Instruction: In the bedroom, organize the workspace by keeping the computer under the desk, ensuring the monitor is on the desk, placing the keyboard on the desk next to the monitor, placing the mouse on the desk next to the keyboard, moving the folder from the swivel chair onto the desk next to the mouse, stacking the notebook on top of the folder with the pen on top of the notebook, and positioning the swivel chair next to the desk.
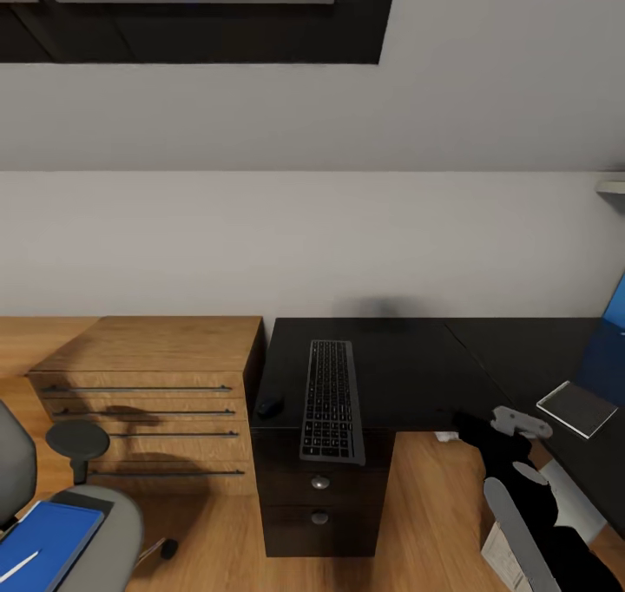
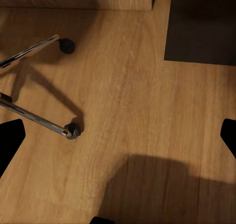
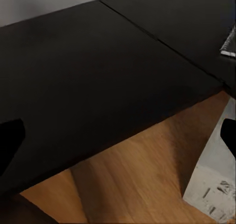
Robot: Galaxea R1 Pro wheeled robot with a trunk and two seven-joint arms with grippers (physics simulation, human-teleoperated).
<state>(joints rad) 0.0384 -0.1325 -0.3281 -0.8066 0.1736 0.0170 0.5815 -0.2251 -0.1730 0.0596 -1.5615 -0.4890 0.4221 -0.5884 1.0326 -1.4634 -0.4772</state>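
The keyboard [image 1: 332, 401] lies on the desk [image 1: 408, 358], with the mouse [image 1: 269, 405] just left of it. Further right on the glossy black top [image 3: 98, 76] rests the grey notebook [image 1: 577, 408]. At the lower left stands the swivel chair [image 1: 78, 443], with the blue folder [image 1: 48, 544] on its seat and a thin white pen [image 1: 19, 566] on the folder. My right gripper [image 1: 469, 427] [image 3: 118, 140] hovers open at the desk's front edge. My left gripper [image 2: 118, 140] hangs open over the floor beside the chair's chrome legs [image 2: 34, 116]. A light grey labelled case, probably the computer [image 3: 214, 177], stands under the desk. The monitor is partly in view.
A wooden dresser [image 1: 148, 384] with dark bar handles stands against the desk's left side. The desk's drawers [image 1: 319, 496] with silver knobs sit below the keyboard. The monitor's blue screen [image 1: 618, 301] shows at the right edge. Wooden floor [image 2: 147, 111] lies open between chair and desk.
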